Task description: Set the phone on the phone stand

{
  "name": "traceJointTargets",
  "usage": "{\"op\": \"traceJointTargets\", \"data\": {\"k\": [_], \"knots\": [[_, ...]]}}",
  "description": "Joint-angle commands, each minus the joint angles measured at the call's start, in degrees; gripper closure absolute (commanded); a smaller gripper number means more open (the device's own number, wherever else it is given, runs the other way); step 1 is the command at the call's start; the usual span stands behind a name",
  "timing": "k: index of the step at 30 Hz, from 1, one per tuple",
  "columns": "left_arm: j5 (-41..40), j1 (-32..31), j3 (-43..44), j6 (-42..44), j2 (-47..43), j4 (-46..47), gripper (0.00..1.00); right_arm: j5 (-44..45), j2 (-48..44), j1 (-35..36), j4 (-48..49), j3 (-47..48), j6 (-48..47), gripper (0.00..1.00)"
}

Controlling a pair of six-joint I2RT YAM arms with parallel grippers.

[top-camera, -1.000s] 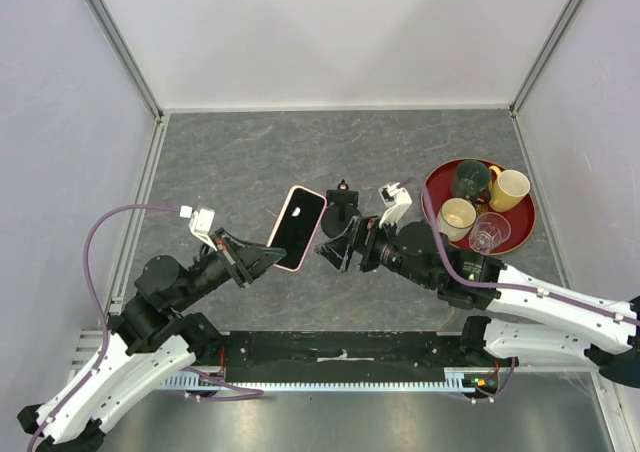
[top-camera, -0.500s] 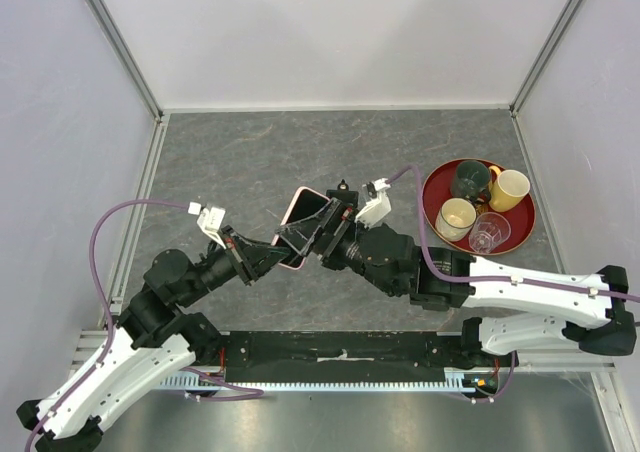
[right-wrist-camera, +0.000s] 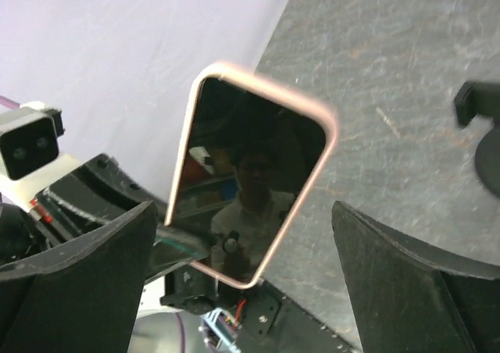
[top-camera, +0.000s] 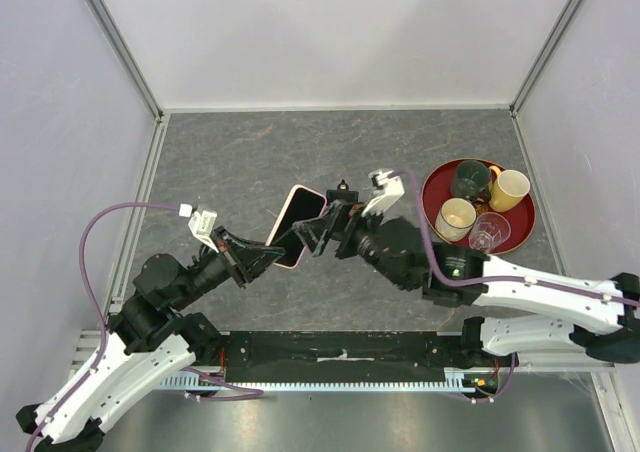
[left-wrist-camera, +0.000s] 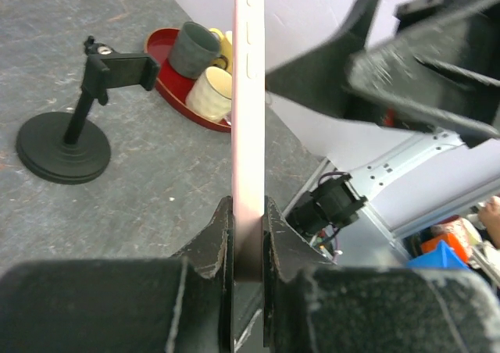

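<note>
Black left two-finger gripper (left-wrist-camera: 248,222) pinches the lower end of the slim pink-cased smartphone with black glass screen (top-camera: 297,227), lifted off the grey table (top-camera: 230,162). The right gripper (right-wrist-camera: 243,205) gapes wide, fingers flanking the screen untouched. The small black disc-based phone stand (left-wrist-camera: 62,148) stands beyond, left of the round red tray (top-camera: 527,224) of cups.

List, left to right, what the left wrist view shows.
phone stand → red tray holding mugs → phone, edge-on, clamped in the left hand → right hand
</note>
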Motion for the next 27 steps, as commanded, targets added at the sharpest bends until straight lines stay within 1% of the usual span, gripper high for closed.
{"op": "traceJointTargets", "data": {"k": [1,2,3,4,5,7,8,10,11,12,14,18,22,23,25,26,27], "knots": [[4.7,0.0,3.0,-4.4,-1.5,8.3,0.98,-20.4,-9.9,-8.0,11.7,-7.7,-14.7,0.02],[5.2,0.0,2.6,-5.2,-2.0,10.1,0.98,-28.3,-11.5,-10.1,16.3,-9.5,-15.0,0.02],[5.7,0.1,1.5,-7.4,-2.3,11.5,0.98,-30.6,-13.0,-10.5,18.3,-12.7,-15.2,0.03],[5.9,0.0,0.9,-8.4,-2.8,12.8,0.98,-32.2,-15.1,-10.5,20.0,-13.9,-15.1,0.04],[6.2,0.1,0.4,-9.6,-3.3,16.1,0.98,-35.4,-15.7,-10.5,23.2,-15.1,-15.1,0.08],[7.5,0.0,-1.1,-12.2,-3.3,19.0,0.98,-36.3,-15.6,-10.6,25.5,-16.7,-14.8,0.15],[8.0,0.0,-1.2,-12.9,-2.8,20.3,0.98,-39.3,-15.4,-10.5,28.0,-17.1,-14.6,0.21],[9.1,0.0,-1.5,-14.7,-2.3,22.8,0.98,-40.9,-14.2,-10.5,31.8,-18.6,-13.0,0.25],[9.2,0.0,-1.6,-15.0,-2.1,23.4,0.98,-41.4,-13.6,-10.5,35.3,-19.0,-12.3,0.28],[9.3,0.0,-1.8,-16.1,-1.9,24.5,0.98,-43.8,-12.9,-10.6,37.5,-19.8,-11.9,0.3],[9.3,0.0,-2.2,-16.9,-1.9,25.8,0.98,-45.5,-10.6,-10.5,41.9,-20.4,-10.4,0.35],[9.4,0.1,-3.1,-19.2,-2.4,29.0,0.98,-45.7,-9.2,-10.5,44.1,-21.8,-9.7,0.42],[9.4,0.1,-4.4,-21.3,-2.2,31.2,0.98,-47.8,-8.1,-10.5,50.4,-23.1,-7.7,0.5],[9.4,0.1,-4.8,-21.9,-2.2,32.7,0.98,-48.5,-7.7,-10.5,51.5,-23.2,-7.5,0.55],[9.2,0.1,-6.2,-23.4,-2.2,34.1,0.98,-48.7,-6.8,-10.5,53.2,-23.7,-7.0,0.58],[9.4,0.0,-6.6,-23.8,-2.1,35.0,0.98,-48.9,-6.6,-10.5,55.6,-24.0,-6.8,0.65],[9.5,0.0,-7.0,-24.1,-2.1,35.0,0.98,-49.0,-6.3,-10.5,56.8,-24.5,-6.2,0.68]]}}
